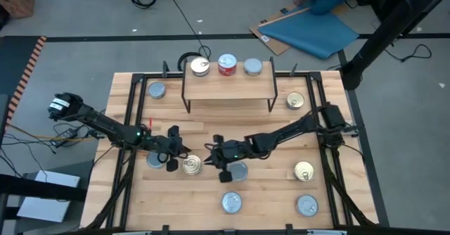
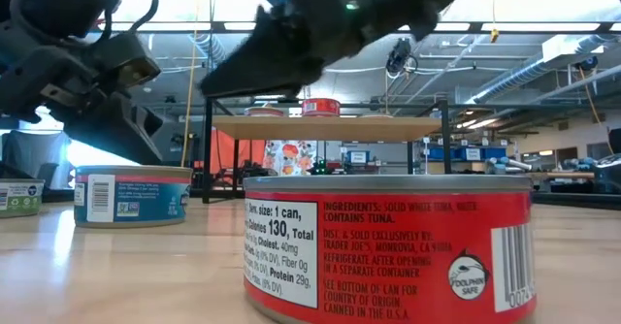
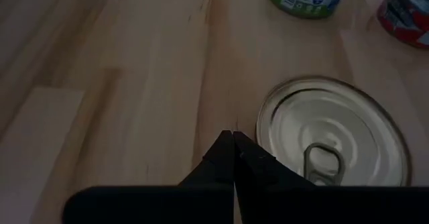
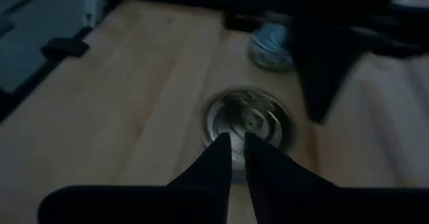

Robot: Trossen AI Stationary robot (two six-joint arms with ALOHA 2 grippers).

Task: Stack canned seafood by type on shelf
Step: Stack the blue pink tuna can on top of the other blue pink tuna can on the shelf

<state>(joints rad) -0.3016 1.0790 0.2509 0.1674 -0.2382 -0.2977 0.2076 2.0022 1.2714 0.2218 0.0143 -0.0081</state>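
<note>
Three short round tins point(image 1: 226, 65) lined along the shelf point(image 1: 228, 89): gold-topped, red-labelled, silver-topped. Left gripper point(image 1: 174, 153) pinched closed, empty; right gripper point(image 1: 219, 155) parted narrowly, holding nothing.

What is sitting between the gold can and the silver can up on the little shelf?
A red can sits between the gold can and the silver can on the shelf. The high view shows it best.

Dim blurred wrist views, backlit low view.
</note>
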